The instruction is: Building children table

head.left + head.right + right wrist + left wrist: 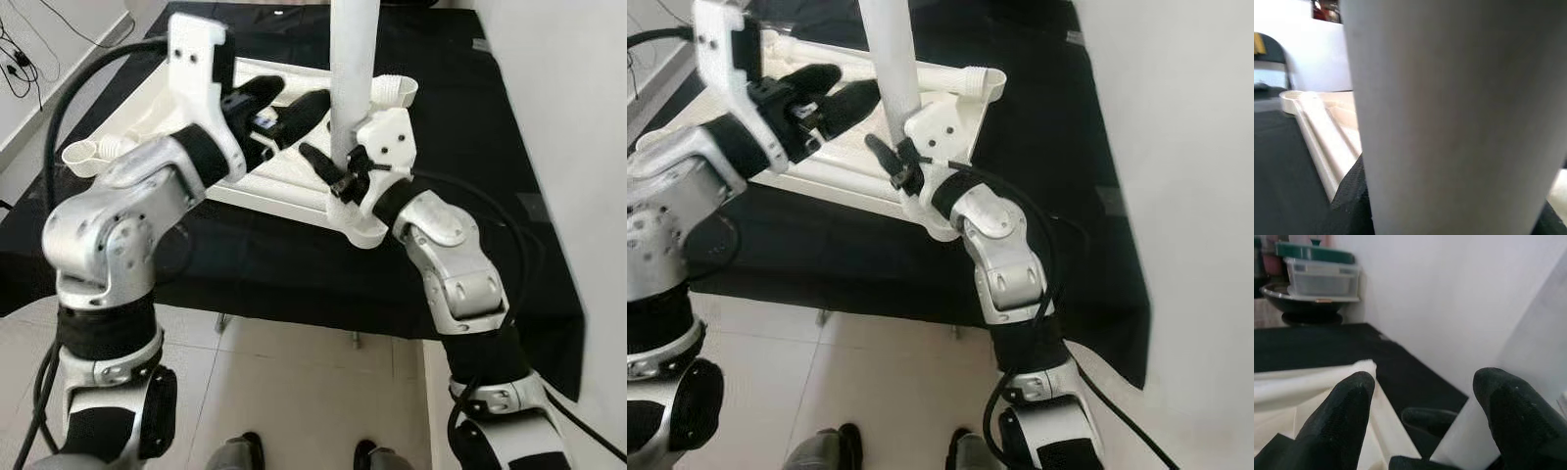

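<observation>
- The table [509,137] is covered by a black cloth that hangs over its near edge; a white wall runs along its 3 o'clock side.
- The white table frame [284,186] of the children's table lies flat and upside down on the cloth, near the middle of the table. It has round leg sockets at its corners, one at 9 o'clock [83,155] and one at 1 o'clock [397,90].
- A white table leg [353,59] stands upright from the frame's near corner at about 5 o'clock and rises out of the top of the head views.
- The right pincer [338,168] is at the leg's lower end, just above the corner of the frame. One black finger [318,162] shows on the 9 o'clock side of the leg. In the right wrist view the leg [1459,112] sits between dark finger pads, so the pincer appears to be holding the leg.
- The left pincer [284,103] hovers over the frame at 9 o'clock from the leg, with its fingers pointing towards it. In the left wrist view its two fingertips [1347,406] stand wide apart with nothing between them; the leg is just beside one fingertip.
- A dark bowl [1303,306] holding a clear plastic container [1322,276] with a green lid stands at the far end of the table in the left wrist view.
- Two dark shoes [245,450] of a person stand on the tiled floor [294,382] at 6 o'clock, in front of the table.
</observation>
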Robot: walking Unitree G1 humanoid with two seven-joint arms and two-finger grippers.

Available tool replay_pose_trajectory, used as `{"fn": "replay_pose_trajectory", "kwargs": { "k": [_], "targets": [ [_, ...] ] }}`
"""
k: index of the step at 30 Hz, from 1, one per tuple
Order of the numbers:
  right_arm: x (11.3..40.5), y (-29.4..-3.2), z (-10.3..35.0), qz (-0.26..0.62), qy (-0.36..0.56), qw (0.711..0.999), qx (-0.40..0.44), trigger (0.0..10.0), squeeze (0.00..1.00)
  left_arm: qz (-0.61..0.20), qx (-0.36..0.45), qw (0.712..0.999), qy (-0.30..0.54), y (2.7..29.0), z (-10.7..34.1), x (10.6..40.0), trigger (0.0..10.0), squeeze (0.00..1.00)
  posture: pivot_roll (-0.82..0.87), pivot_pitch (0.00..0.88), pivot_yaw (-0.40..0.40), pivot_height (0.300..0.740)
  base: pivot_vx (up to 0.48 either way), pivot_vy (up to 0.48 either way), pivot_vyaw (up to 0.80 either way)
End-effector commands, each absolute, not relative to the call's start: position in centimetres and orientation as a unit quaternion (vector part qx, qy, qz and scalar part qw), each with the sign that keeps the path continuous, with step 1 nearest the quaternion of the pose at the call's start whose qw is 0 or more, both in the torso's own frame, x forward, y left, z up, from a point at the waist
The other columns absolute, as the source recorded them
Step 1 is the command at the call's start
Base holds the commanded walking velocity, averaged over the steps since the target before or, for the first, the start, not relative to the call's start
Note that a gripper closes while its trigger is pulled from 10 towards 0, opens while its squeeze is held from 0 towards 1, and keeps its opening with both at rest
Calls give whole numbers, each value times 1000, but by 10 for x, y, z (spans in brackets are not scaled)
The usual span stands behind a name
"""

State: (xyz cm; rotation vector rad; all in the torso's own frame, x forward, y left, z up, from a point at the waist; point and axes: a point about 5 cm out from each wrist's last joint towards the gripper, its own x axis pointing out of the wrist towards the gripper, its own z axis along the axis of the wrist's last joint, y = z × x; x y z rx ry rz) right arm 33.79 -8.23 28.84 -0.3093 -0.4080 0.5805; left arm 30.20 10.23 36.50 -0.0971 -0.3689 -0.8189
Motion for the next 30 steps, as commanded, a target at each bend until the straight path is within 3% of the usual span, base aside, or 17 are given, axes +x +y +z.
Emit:
{"fn": "replay_pose_trajectory", "kwargs": {
  "k": [1, 3, 13, 20, 27, 30],
  "targets": [
    [338, -66, 280, 304, -183, 918, -176, 10000, 0, -452, -37, 866, -213, 83, 378, 291, 10000, 0, 13, 140, 10, 740, 0, 0, 0],
    [349, -72, 275, 266, -157, 934, -178, 10000, 0, -467, -34, 854, -225, 78, 383, 290, 10000, 0, 15, 130, 12, 740, 0, 0, 0],
    [353, -71, 261, 281, -107, 936, -184, 10000, 0, -483, -21, 835, -263, 88, 401, 271, 10000, 0, 15, 113, 6, 740, 0, 0, 0],
    [366, -81, 254, 243, -51, 965, -77, 10000, 0, -515, -14, 803, -300, 103, 418, 247, 10000, 0, 11, 100, 5, 740, 0, 0, 0],
    [348, -56, 265, 331, -93, 935, -84, 10000, 0, -497, -18, 807, -318, 110, 428, 241, 10000, 0, 2, 97, 4, 740, 0, 0, 0],
    [345, -52, 267, 333, -99, 936, -61, 10000, 0, -491, -23, 807, -328, 113, 432, 236, 10000, 0, 2, 96, 4, 740, 0, 0, 0]
  ]
}}
